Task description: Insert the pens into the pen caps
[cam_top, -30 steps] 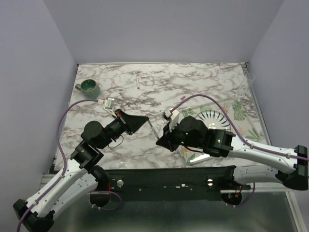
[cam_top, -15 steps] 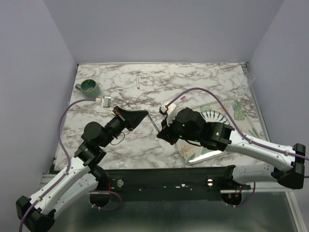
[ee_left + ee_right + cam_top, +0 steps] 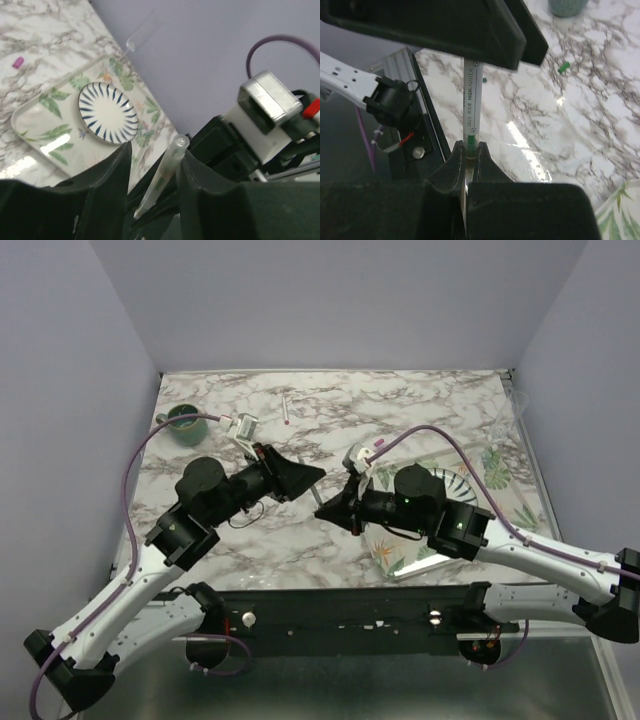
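A translucent white pen (image 3: 471, 100) marked HIGHLIGHTER hangs in the air between both arms. My right gripper (image 3: 470, 147) is shut on its green end. Its other end stands between the jaws of my left gripper (image 3: 155, 150), which are apart; the pen (image 3: 162, 175) leans on one finger only. From above, the left gripper (image 3: 312, 474) and right gripper (image 3: 322, 510) meet over the middle of the table. A second pen (image 3: 286, 408) with a red end lies at the back. A pink pen cap (image 3: 18, 62) and a green pen cap (image 3: 563, 67) lie on the marble.
A green mug (image 3: 185, 420) stands at the back left. A leaf-patterned tray (image 3: 505, 490) on the right holds a striped plate (image 3: 440, 480). A clear plastic piece (image 3: 510, 410) rests at the back right edge. Purple cables arch over both arms.
My left gripper has opened; it was shut a moment ago. Both arms have risen and shifted toward the back, the left one reaching further right. The right gripper stays shut on the pen.
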Controlling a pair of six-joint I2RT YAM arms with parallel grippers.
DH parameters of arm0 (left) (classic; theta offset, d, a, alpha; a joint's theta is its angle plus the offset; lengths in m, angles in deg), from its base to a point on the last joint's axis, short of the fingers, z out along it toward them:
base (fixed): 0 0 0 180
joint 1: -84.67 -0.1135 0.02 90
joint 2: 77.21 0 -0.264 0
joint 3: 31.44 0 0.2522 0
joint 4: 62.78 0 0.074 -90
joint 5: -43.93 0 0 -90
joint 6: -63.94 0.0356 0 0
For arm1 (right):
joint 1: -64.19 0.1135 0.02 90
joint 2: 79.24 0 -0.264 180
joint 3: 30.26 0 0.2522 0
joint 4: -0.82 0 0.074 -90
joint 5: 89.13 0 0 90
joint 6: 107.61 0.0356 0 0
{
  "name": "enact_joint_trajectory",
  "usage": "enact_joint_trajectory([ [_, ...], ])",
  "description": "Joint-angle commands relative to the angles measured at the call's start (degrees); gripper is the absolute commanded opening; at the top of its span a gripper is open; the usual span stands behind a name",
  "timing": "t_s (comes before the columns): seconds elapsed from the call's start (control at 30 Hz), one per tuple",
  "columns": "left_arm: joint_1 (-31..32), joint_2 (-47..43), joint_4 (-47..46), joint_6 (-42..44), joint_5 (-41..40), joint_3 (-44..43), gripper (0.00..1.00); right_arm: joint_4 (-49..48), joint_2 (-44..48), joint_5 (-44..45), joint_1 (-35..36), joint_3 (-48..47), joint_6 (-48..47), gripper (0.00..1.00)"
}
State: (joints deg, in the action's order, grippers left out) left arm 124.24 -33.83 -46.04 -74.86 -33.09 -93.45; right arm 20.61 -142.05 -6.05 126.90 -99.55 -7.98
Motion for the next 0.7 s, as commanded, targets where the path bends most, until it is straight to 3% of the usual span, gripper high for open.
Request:
enact_joint_trajectory([
  [0.0, 0.8, 2.5, 13.4, 3.2, 0.3, -5.8, 0.66, -12.1, 2.9, -3.9, 0.3, 3.2, 0.7, 0.01],
  [0.3, 0.8, 0.0, 23.7, 6.9, -16.6, -12.7, 0.99, -12.8, -1.6, 8.8, 0.4, 12.4, 14.7, 0.01],
  [0.47, 0.8, -5.1, 29.0, 9.2, -30.0, -9.9, 0.99, -7.2, -13.3, 17.5, 0.2, 9.8, 20.9, 0.01],
  [0.67, 0.8, -13.4, 34.2, 11.1, -45.4, -3.7, 0.99, 3.7, -29.9, 21.5, -1.6, -1.8, 25.0, 0.10],
])
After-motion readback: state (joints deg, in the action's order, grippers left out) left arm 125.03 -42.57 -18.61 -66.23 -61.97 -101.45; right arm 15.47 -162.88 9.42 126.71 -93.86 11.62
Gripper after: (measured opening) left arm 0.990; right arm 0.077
